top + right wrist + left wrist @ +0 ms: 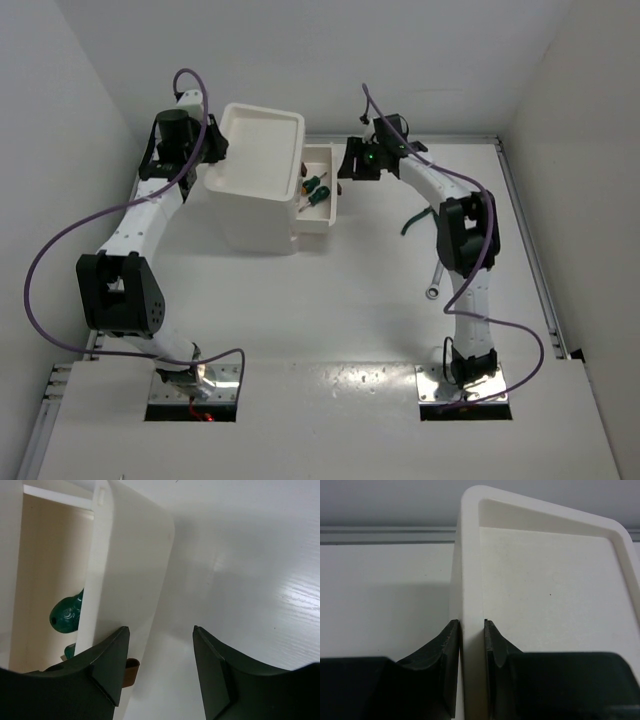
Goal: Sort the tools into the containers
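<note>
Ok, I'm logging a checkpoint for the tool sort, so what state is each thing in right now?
Left gripper: shut on the tray top rim.
Right gripper: open, beside the drawer front.
Drawer: pulled out, green-handled screwdrivers inside.
Tray top: held at its rim, nothing seen in it.
Wrench: lying loose on the table.

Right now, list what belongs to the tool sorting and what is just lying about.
Job:
cabinet, its tray top
open drawer holding green-handled screwdrivers
silver wrench and what looks like green-handled pliers, on the table
left gripper, clamped on the tray top's rim
right gripper, open beside the drawer

Not the job:
purple cables
metal base plates
</note>
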{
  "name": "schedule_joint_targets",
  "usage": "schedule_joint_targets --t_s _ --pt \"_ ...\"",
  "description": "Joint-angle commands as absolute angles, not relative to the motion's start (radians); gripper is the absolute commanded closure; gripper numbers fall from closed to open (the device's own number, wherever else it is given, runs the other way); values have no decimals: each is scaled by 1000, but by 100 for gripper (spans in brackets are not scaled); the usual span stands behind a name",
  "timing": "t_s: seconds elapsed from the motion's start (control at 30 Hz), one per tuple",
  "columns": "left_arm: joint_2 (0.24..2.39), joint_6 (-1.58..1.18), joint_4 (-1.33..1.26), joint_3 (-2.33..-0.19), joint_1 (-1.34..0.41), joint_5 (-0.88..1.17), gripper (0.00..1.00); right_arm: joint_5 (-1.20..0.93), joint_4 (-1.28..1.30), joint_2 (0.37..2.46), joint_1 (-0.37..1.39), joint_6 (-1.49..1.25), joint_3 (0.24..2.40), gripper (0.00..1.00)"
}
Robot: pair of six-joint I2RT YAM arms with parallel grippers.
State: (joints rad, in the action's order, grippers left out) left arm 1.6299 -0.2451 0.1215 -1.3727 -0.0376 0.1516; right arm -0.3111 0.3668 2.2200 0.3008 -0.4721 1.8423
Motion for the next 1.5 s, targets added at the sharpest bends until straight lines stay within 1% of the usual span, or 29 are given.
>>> schedule_joint_targets --t_s 0.0,0.17,0.37,0.4,0.6,0.83,1.1,1.2,1.3,1.47 --pt "1778 -308 374 -1258 -87 316 100 -452 288 2235 357 -537 1862 44" --pt "1778 -308 374 -1258 -87 316 100 -480 305 2234 368 -537 1876 44" --pt "1778 -308 374 -1258 -87 307 100 -480 382 2119 330 -453 1717 44" --pt "1778 -308 374 -1258 -87 307 100 -507 382 2087 330 -453 1676 44" --pt "1789 -308 374 -1258 -87 318 100 -546 338 2034 367 -443 1647 43" --pt "1789 -308 374 -1258 -97 318 100 -711 299 2155 413 -523 1775 43" --pt "1769 -308 374 -1249 -107 327 100 -721 213 2238 456 -606 1833 41" --pt "1769 -320 374 -1240 -107 327 100 -779 163 2272 476 -661 1858 41" --pt "1769 -353 365 -1239 -107 327 100 -799 80 2281 495 -727 1867 39" --pt "1769 -423 356 -1239 -107 296 100 -787 71 2272 493 -727 1847 36"
